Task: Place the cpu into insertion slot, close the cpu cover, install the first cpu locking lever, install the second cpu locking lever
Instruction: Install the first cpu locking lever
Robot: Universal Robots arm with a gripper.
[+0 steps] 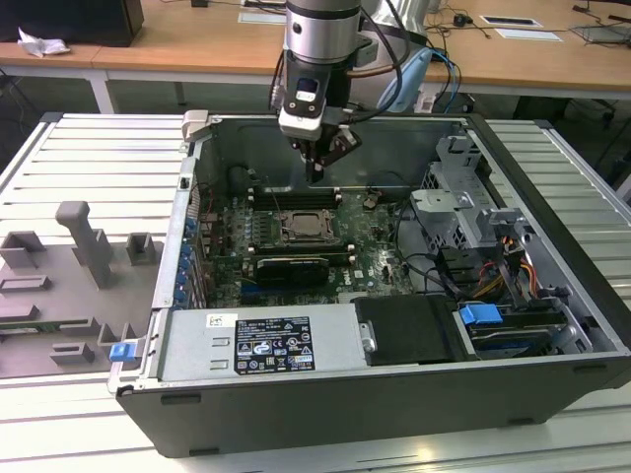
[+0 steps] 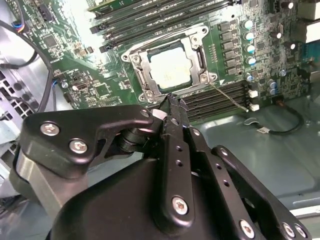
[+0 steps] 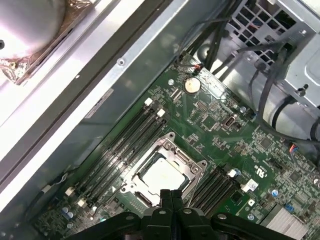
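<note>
exterior view – case [image 1: 296, 409]: open, lying on its side, with the board [image 1: 373, 251] flat inside.
exterior view – cpu [image 1: 302, 227]: a small pale square in its socket, toward the exterior view's left of the board's middle. A black card [image 1: 291, 266] lies just nearer.
exterior view – gripper [image 1: 315, 173]: hangs straight down just beyond the socket's far edge, above the memory slots [image 1: 296, 195]. Its fingers are drawn together on nothing.
second wrist view – cpu [image 2: 170, 68]: silver-beige metal top, matte, facing up. It is square, so no side is the long one, and its edges run parallel with the memory slots.
second wrist view – cover [image 2: 141, 67]: thin bright metal frame lying flat round the chip, which shows through its window.
second wrist view – rod [image 2: 227, 96]: a thin wire slants from a socket corner over nearby slots. I cannot tell whether it is latched.
second wrist view – fingers [image 2: 175, 145]: black, pressed side by side, with the tips clear of the socket.
first wrist view – cpu [image 3: 162, 175]: seated level inside the cover [image 3: 191, 168].
first wrist view – gripper [image 3: 171, 197]: fingertips meet with no gap and carry nothing, poised over the socket's edge.
</note>
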